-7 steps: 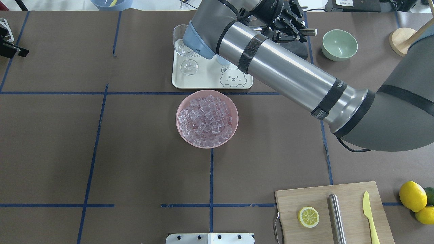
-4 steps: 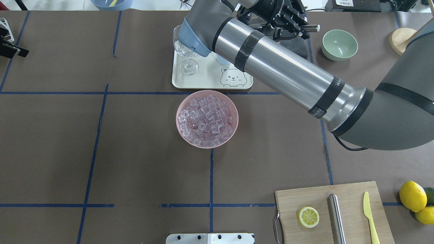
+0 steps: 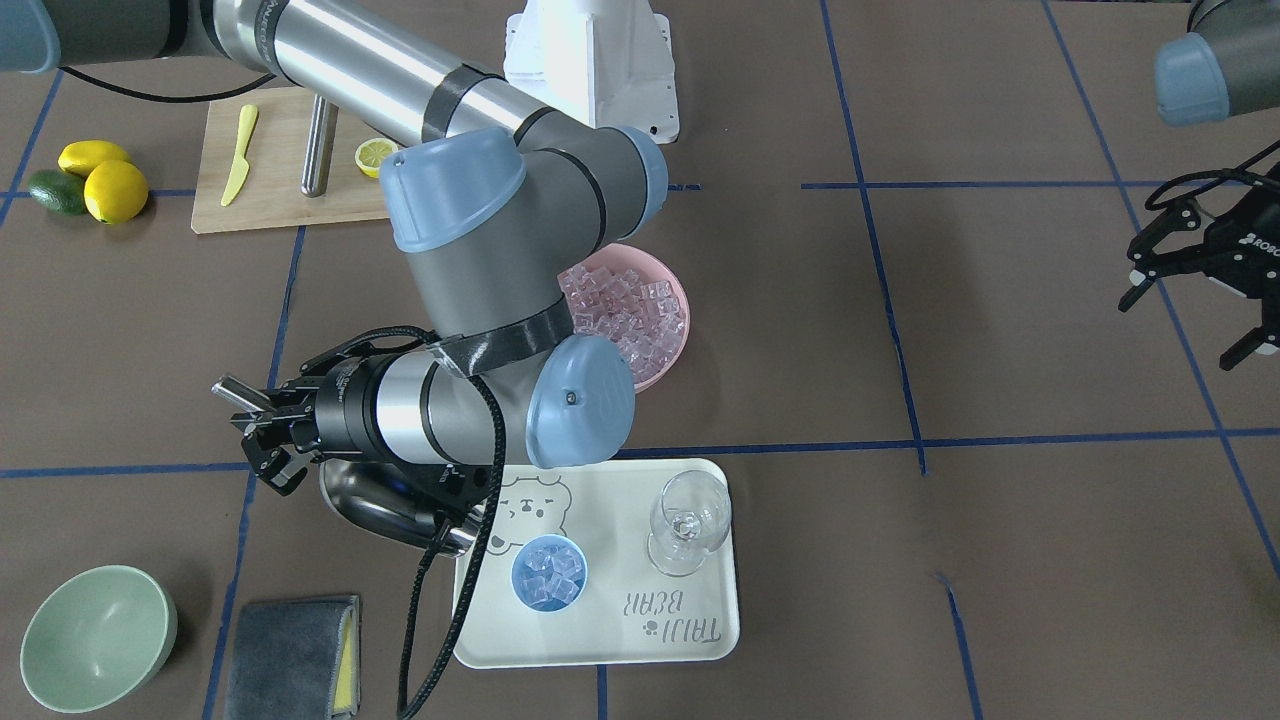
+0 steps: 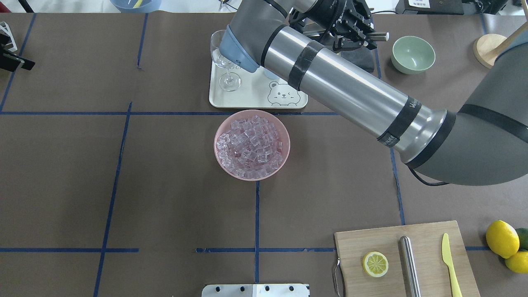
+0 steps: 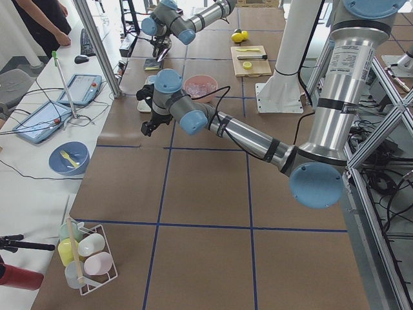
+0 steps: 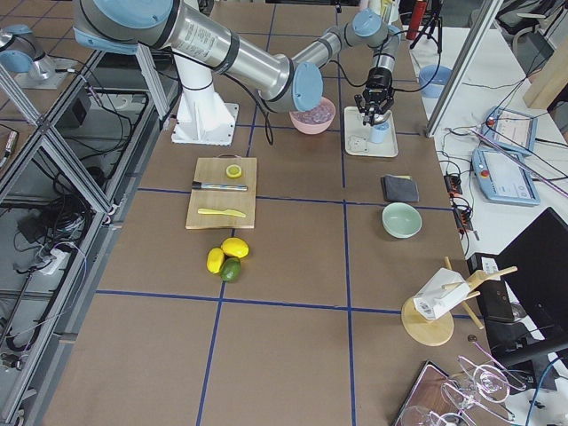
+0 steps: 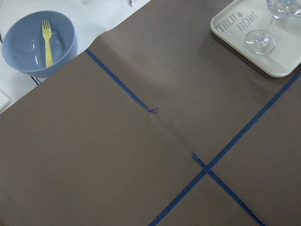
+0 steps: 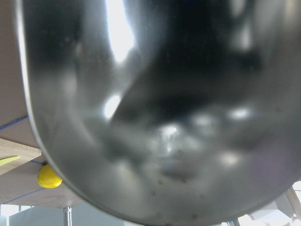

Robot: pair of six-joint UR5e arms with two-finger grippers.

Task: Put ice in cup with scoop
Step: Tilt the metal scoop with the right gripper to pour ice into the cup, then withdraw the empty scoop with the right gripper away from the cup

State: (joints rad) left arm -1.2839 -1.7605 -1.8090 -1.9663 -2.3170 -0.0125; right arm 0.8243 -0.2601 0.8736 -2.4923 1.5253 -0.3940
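Right gripper (image 3: 265, 432) gripping scoop (image 3: 380, 512) by handle, jaws closed on rod. Trough looking empty, hanging just beside cup (image 3: 549, 572); ice (image 3: 548, 585) sitting in cup. Pour seemingly finishing; next move calling for no refill at pink bowl (image 3: 683, 310) beyond wrist.

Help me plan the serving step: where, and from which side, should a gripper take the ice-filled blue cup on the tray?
I'd take the cup by its outer wall, fingers straddling it from straight above. It stands upright with no handle, ice fills it so a finger likely won't fit inside, and the scoop crowds one side.
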